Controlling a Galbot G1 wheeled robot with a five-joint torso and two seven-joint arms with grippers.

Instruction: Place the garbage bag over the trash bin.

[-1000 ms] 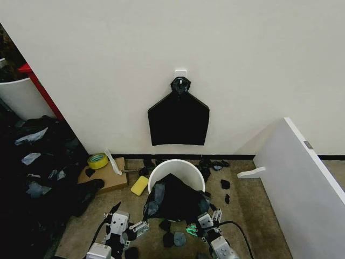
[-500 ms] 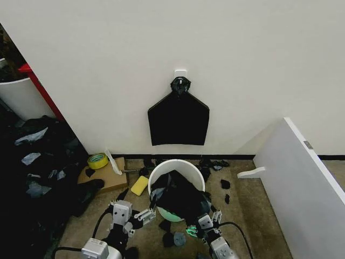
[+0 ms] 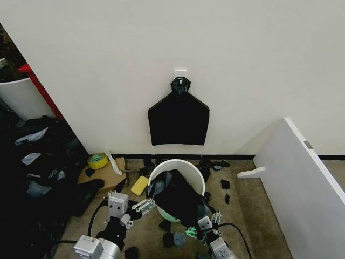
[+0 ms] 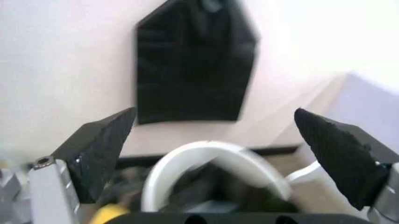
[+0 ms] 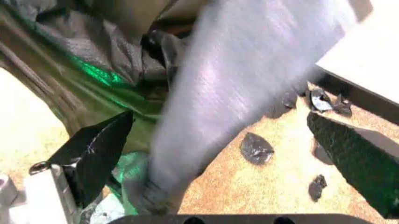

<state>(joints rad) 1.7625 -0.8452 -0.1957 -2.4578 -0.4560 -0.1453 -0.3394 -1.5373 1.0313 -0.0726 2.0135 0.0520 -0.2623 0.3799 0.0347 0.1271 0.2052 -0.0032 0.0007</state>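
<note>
with the garbage bag (image 3: pixel 178 197) draped across the trash bin (image 3: pixel 173 168) at 6 o'clock below the wall, both released pincers, left pincer (image 3: pixel 141 205) and right pincer (image 3: pixel 204 226), should catch the bag's hem and stretch it around the rim evenly.

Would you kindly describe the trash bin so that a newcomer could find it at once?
Find the black bag hanging on the white wall; on the floor straight below stands the trash bin. It is round and cream-white with a black garbage bag spilling over its near rim, unlike the larger white tub at far left.
</note>
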